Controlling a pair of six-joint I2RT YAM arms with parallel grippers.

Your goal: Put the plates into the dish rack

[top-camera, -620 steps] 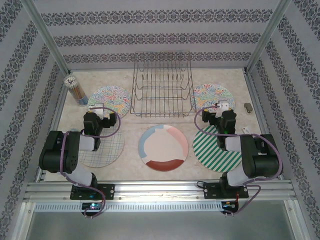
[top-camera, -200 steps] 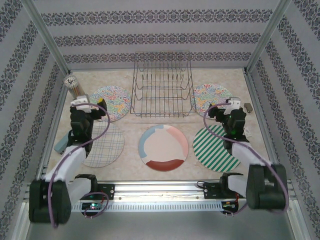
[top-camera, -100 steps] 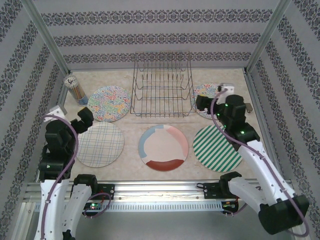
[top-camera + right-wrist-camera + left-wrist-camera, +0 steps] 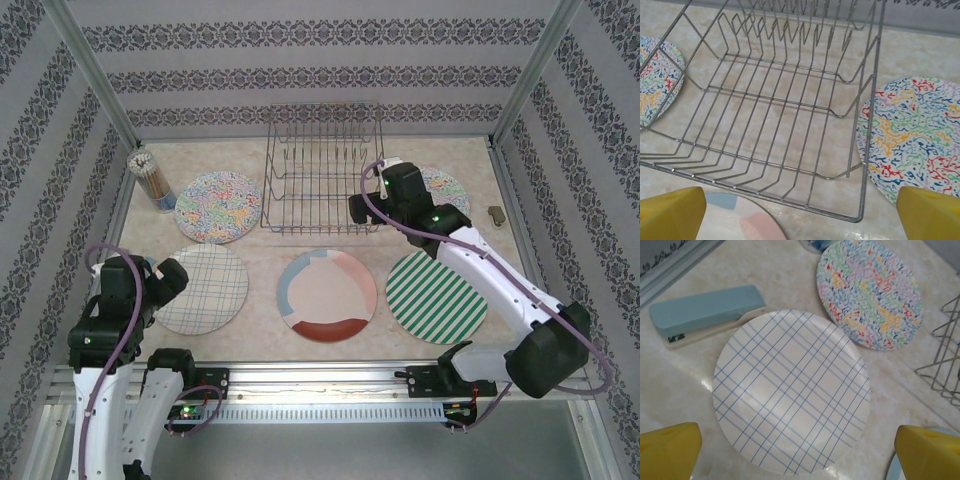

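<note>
Dark-grey wire makes up the dish rack (image 4: 323,180), standing at the back middle of the pale marbled surface (image 4: 262,248). From above, all five plates lie flat on that surface, outside the rack. The left floral plate (image 4: 218,206) is just beside the rack's left side. The right floral plate (image 4: 443,184) is at its right, partly covered by the right arm. Along the front are the checked plate (image 4: 205,290), the cream plate (image 4: 327,295) with its coloured rim blocks, and the striped plate (image 4: 435,296). A cup of pencils (image 4: 152,180) stands in the far left corner. The left jaws hang by the checked plate's left rim; the right jaws hover at the rack's front right corner.

The left wrist view has its yellow fingertips (image 4: 667,450) spread wide with nothing between them. The checked plate lies below them. A pale blue stapler (image 4: 707,312) lies just beside that plate's far rim, and the left floral plate sits beyond it, touching that rim.

The right wrist view looks down into the rack, with upright prongs along its far side. These yellow fingertips (image 4: 672,215) are also spread wide and grip nothing. A floral plate shows on either side, and the cream plate's rim lies just before the rack's near rail.
</note>
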